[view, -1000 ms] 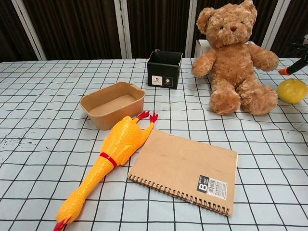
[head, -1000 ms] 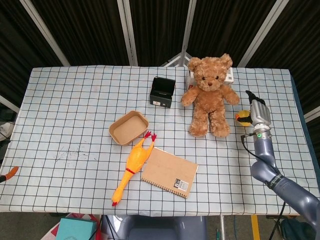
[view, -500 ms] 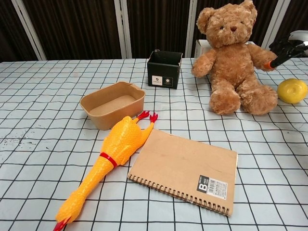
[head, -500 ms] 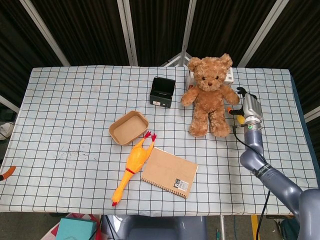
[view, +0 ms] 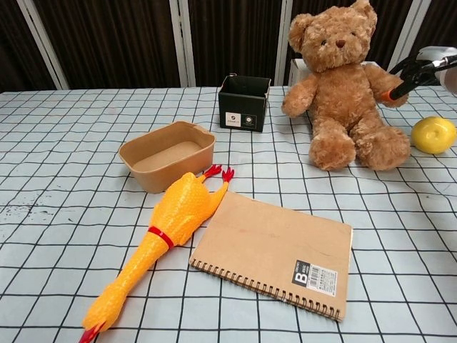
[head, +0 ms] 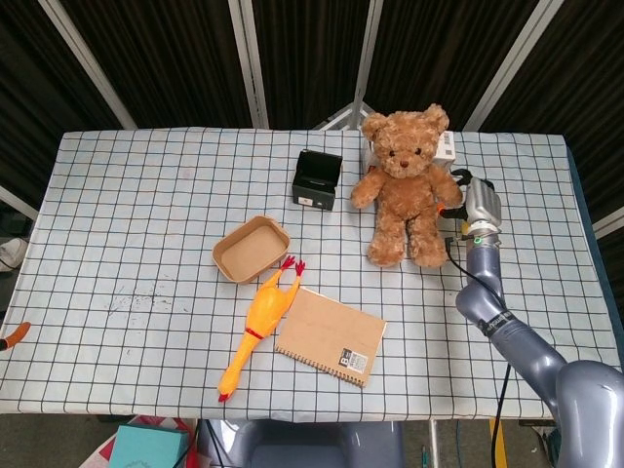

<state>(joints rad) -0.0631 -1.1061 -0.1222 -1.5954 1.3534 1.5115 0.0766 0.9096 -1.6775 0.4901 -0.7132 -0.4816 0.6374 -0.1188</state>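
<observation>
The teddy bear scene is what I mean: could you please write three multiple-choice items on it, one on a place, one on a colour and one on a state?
1. What lies just left of the notebook?
A rubber chicken
B black box
C teddy bear

2. What colour is the rubber chicken?
A green
B yellow-orange
C blue

3. What is the right hand doing?
A resting on the notebook
B holding the tray
C touching the teddy bear's arm

Answers: 1 A, the chicken lies along the notebook's left edge. 2 B, its body is yellow-orange with red feet. 3 C, its fingers meet the teddy bear at the arm.
</observation>
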